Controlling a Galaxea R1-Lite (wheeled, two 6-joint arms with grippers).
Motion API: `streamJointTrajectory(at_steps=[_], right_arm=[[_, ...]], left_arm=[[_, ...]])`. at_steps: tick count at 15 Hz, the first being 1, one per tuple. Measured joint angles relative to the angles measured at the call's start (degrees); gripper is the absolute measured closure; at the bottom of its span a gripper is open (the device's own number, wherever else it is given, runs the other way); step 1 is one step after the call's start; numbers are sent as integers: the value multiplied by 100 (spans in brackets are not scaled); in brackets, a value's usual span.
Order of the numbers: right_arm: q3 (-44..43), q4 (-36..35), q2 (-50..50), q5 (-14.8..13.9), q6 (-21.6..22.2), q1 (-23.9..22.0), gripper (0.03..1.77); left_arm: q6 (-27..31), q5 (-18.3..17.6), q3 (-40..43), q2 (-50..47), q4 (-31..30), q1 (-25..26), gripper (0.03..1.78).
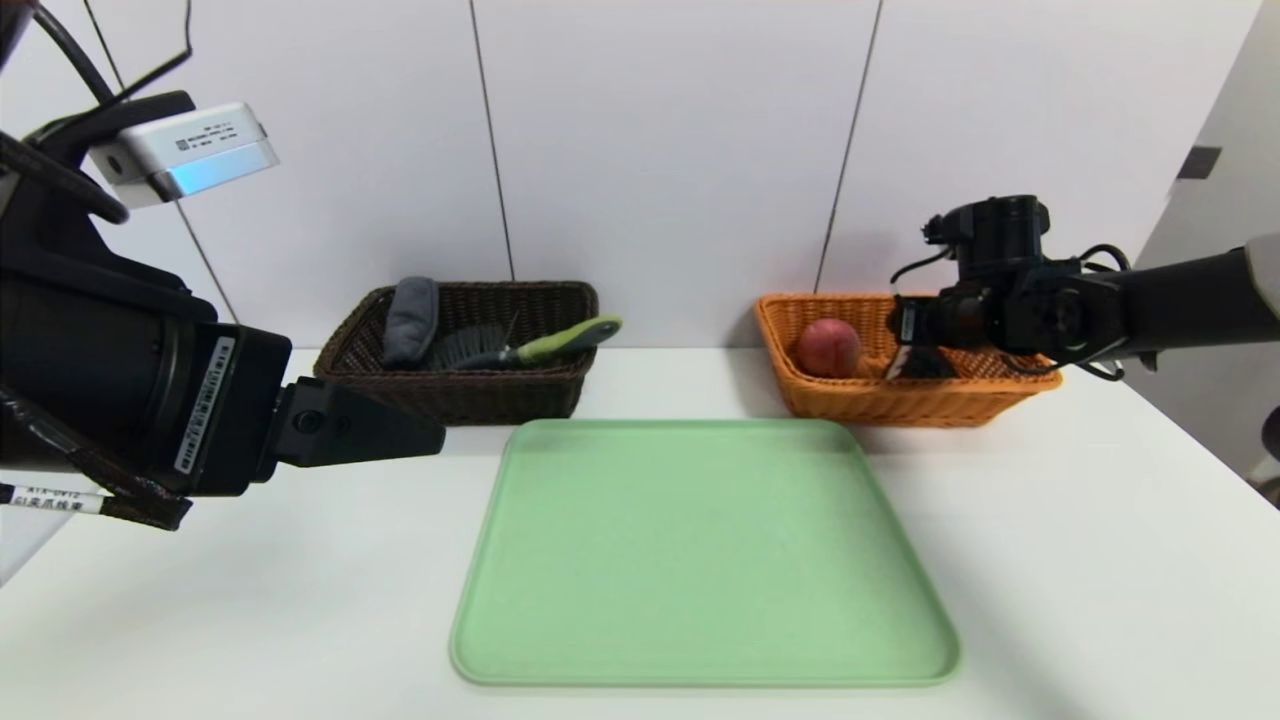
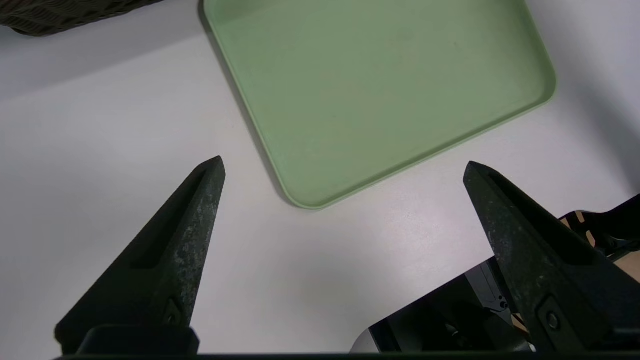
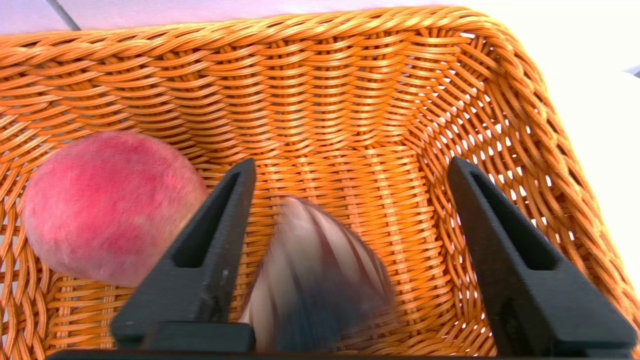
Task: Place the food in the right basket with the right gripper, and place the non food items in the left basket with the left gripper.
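"What shows left of the green tray (image 1: 705,555)?"

"A matte black left arm (image 1: 90,370), its gripper (image 2: 345,162) black, wedge-shaped and screwed on, a barcode label (image 1: 205,405) behind it. A silver camera box (image 1: 190,150) and black cables (image 1: 60,175) too."

"And right of the tray?"

"A slimmer-looking black right arm (image 1: 1180,310), looped with thin black cables, its gripper (image 3: 352,165) dark, with slotted, tapering fingers (image 3: 510,240)."

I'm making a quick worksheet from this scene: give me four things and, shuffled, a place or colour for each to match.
1. peach
2. tray
3. green-handled brush
4. right hand

A. flat on the table, pale green
B. open, over the orange basket
C. pinkish red, in the orange basket
D. in the dark brown basket

Pairs: 1-C, 2-A, 3-D, 4-B
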Motion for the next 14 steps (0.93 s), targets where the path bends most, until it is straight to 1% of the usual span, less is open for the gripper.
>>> streamJointTrajectory(at_steps=[5,8,11,13,14], right_arm=[[-54,71,-61,13,2,4,28],[-61,243,-330,22,2,2,22],[32,935,-861,74,46,35,18],[267,1448,-1381,272,57,94,16],[410,1663,-1663,385,60,138,15]], left_arm=[[2,-6,-2,-26,0,5,12],[-2,5,-2,-59,2,49,12],[0,18,-11,-234,5,274,12],[11,30,-17,-513,48,517,12],[20,49,-17,-667,85,722,12]])
